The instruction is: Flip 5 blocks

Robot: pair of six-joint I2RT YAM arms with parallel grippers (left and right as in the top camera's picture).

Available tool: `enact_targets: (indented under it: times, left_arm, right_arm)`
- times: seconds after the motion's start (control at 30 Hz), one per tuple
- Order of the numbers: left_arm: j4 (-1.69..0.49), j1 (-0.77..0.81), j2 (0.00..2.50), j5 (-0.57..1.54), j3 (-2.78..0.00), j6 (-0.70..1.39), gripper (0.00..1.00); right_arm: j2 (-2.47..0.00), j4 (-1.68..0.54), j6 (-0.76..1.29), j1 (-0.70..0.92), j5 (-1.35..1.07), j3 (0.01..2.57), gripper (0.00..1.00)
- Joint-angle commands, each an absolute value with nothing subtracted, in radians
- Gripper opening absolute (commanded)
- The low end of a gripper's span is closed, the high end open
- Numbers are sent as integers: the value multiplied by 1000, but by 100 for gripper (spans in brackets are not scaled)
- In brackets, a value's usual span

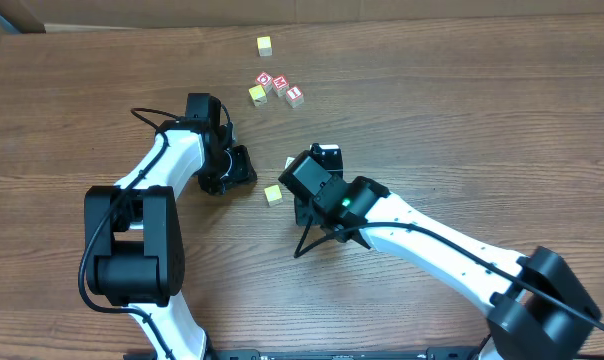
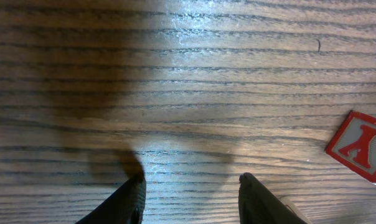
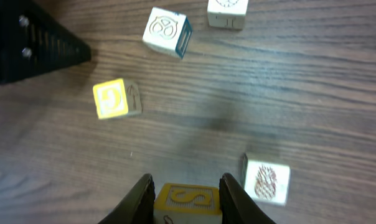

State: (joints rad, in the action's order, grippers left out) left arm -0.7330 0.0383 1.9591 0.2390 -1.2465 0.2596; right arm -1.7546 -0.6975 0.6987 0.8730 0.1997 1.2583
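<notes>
Right gripper (image 3: 188, 182) pinches a yellow block (image 3: 188, 199) lettered S; a second yellow block (image 3: 109, 99) reads G. Left gripper (image 2: 191, 183) gapes empty near a red Y block (image 2: 360, 145).

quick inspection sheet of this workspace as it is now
surface: wooden table, dark grain
job's things: yellow S block in right jaws; yellow G block, pineapple-print block, blue-edged pale block, far pale block lying loose
clutter: red letter block; lone yellow-topped cube
grippers: left gripper open over bare wood; right gripper shut on yellow S block
cables: black cable on left arm
surroundings: pale strip past table's far edge
</notes>
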Motion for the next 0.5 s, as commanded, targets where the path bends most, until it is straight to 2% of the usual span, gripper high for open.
enact_targets:
  times: [0.0,0.33,0.37,0.47]
  left_arm:
    - [-721,34,1975,229,-1211,270,42]
    - [-708,34,1975,229,-1211,270,42]
    - [-706,34,1975,229,-1211,270,43]
    - [-703,34,1975,229,-1211,270,43]
  right_arm:
    - [-1821,-669,710,878,243,1257,23]
    - [-1921,-625,677,881,243,1257,24]
    - [-1925,-621,677,881,242,1257,28]
    - [-1927,-612,677,882,242,1257,29]
